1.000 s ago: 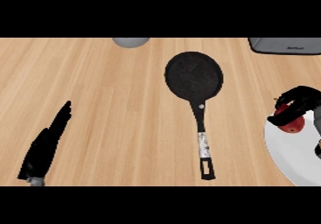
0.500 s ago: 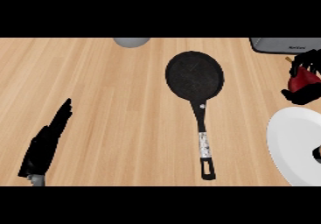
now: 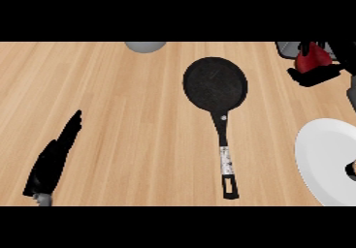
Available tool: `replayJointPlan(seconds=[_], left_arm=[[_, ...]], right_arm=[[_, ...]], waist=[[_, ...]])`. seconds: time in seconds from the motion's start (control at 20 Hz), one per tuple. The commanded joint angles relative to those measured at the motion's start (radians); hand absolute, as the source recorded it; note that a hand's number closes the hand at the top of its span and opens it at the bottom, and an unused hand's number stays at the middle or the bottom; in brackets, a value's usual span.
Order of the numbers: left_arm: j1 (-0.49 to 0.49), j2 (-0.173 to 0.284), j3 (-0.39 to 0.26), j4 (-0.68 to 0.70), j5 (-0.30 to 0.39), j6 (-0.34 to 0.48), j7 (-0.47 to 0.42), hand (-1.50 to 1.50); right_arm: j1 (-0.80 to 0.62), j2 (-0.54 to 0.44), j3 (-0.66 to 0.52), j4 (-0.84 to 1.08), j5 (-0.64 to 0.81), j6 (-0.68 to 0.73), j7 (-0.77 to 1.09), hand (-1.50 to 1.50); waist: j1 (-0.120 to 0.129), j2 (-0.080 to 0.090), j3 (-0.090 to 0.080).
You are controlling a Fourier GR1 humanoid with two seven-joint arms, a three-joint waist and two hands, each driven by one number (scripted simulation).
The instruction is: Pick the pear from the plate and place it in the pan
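My right hand is at the upper right, its fingers curled round a red pear, held up above the counter to the right of the pan. The black frying pan lies in the middle, its handle pointing toward the near edge. The white plate sits at the lower right, below the hand, with a small orange-and-white item at its right side. My left hand rests open at the lower left, fingers straight.
A grey rounded object shows at the far edge, left of the pan. A dark grey thing sits at the top right behind the right hand. Bare wooden counter lies between the left hand and the pan.
My right hand has lifted the red pear off the plate and carried it away from me, up toward the far right. The left hand and pan have not moved.
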Motion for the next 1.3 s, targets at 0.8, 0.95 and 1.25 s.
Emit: replayJointPlan(seconds=[0.8, 0.95, 1.25], left_arm=[[-0.018, -0.014, 0.0, -0.026, -0.006, -0.034, 0.009, 0.0], [-0.074, -0.03, -0.017, 0.009, -0.033, -0.021, 0.027, 0.0], [-0.073, -0.043, -0.009, 0.043, -0.039, -0.007, 0.001, 0.0]], right_arm=[[-0.417, 0.475, -0.024, 0.627, 0.077, -0.063, 0.01, 1.5], [-0.395, 0.536, 0.029, 0.681, 0.133, -0.095, 0.005, 1.5], [-0.385, 0.588, -0.105, 0.775, -0.008, 0.083, 0.06, -1.5]], waist=[[0.043, 0.017, -0.001], [0.049, 0.027, -0.001], [0.047, 0.033, -0.001]])
